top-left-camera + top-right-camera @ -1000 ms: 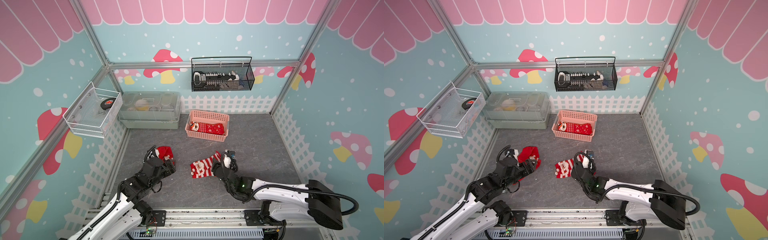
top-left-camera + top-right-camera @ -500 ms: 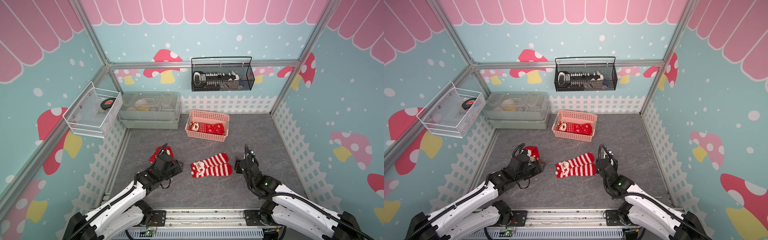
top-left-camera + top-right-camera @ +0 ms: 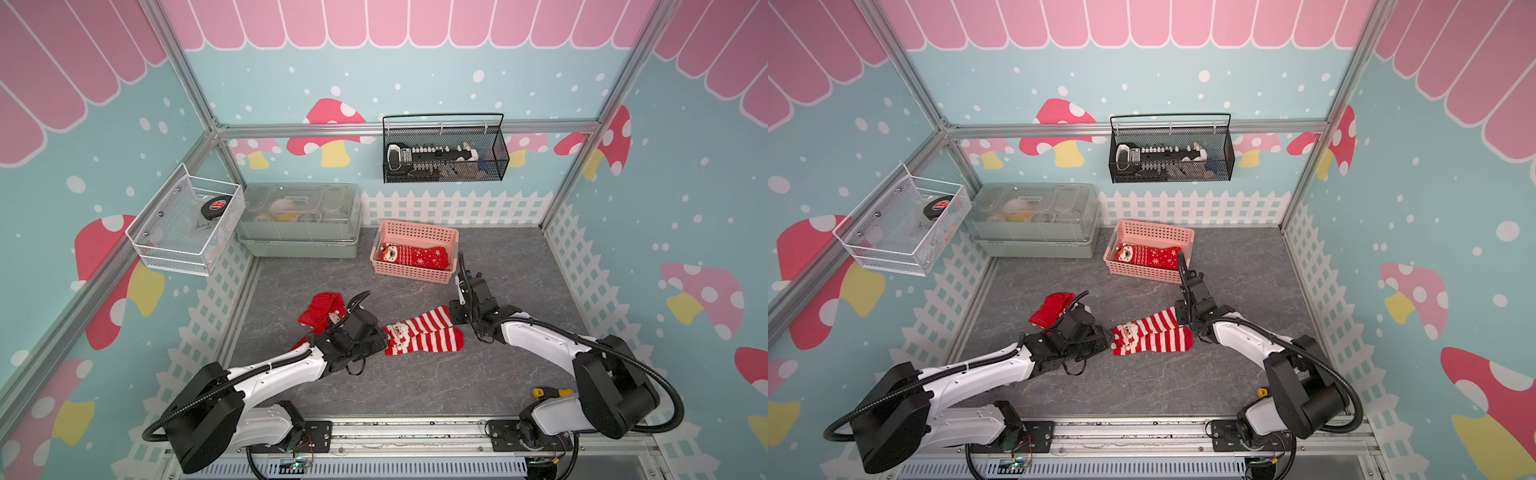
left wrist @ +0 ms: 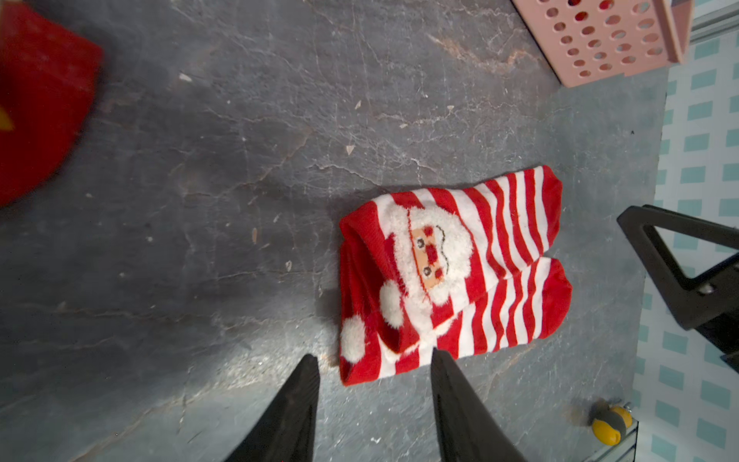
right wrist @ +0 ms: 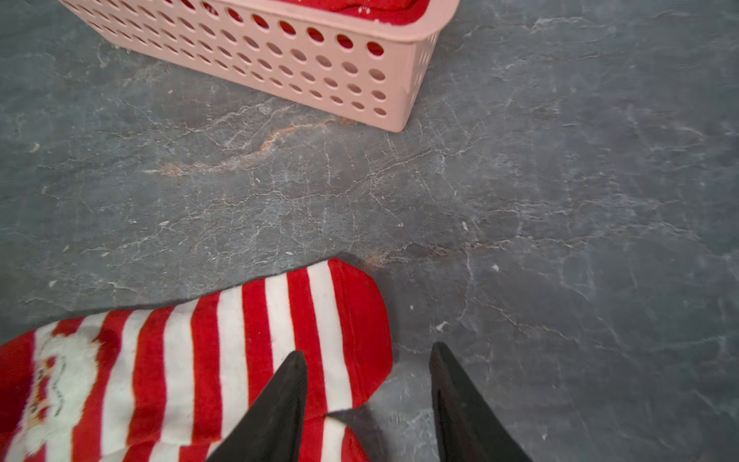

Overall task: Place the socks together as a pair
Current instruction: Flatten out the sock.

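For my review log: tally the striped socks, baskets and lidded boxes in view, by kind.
Striped socks: 2
Baskets: 3 (pink basket, black wire basket, white wire basket)
Lidded box: 1
Total: 6

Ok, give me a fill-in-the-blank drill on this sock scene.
The striped socks show a ____ face.
The basket is coloured ____.
The sock in the basket shows white ____.
The left gripper and right gripper each hold ____.
Missing: Santa; pink; snowflakes; nothing.
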Robot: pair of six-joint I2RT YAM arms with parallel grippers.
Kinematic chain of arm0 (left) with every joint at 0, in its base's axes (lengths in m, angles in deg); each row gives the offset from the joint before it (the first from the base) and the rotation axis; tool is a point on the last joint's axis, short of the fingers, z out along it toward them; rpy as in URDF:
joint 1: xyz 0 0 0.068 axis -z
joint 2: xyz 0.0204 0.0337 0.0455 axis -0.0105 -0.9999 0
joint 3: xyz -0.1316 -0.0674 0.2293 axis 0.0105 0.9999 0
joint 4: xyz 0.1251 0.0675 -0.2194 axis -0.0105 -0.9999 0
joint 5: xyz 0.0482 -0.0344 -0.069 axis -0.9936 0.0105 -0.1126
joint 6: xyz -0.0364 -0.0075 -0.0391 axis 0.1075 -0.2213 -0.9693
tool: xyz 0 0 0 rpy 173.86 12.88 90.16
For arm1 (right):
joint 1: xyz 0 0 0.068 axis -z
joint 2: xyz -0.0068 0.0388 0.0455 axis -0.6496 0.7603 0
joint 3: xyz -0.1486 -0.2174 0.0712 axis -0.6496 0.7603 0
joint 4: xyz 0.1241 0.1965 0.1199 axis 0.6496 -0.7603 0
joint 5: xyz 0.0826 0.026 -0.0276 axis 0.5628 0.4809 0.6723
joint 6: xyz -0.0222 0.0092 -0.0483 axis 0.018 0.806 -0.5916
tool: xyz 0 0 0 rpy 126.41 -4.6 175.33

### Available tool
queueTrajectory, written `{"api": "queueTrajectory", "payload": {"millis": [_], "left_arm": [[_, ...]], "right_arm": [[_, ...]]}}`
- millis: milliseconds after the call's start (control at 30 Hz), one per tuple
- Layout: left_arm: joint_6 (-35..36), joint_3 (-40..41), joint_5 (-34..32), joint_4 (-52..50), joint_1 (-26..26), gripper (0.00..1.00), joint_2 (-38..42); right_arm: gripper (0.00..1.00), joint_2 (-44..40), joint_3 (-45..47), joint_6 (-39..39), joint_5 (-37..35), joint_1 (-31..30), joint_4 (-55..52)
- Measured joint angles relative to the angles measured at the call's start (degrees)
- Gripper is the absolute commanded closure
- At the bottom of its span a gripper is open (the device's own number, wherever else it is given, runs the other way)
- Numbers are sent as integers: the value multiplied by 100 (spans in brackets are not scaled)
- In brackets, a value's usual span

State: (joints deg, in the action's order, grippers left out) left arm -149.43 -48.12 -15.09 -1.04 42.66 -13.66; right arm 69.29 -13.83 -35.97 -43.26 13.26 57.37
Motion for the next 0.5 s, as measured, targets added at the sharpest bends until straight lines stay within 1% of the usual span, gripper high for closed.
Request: {"api": "queueTrajectory", "payload": {"millis": [100, 200, 367, 467, 500], "left_arm": [[-87, -144, -44, 55, 4, 59, -245], [-164, -271, -81, 133, 7, 62, -455], [-208, -501, -39, 262, 24, 63, -861], [-208, -638, 13, 308, 39, 65, -1095], [-208, -667, 28, 326, 39, 67, -1154]], "right_arm": [[56, 387, -122, 20, 149, 133, 133], [59, 601, -155, 44, 238, 208, 260], [60, 782, -177, 72, 323, 212, 358], [60, 866, -177, 103, 345, 212, 420], [59, 894, -177, 125, 345, 212, 426]]}}
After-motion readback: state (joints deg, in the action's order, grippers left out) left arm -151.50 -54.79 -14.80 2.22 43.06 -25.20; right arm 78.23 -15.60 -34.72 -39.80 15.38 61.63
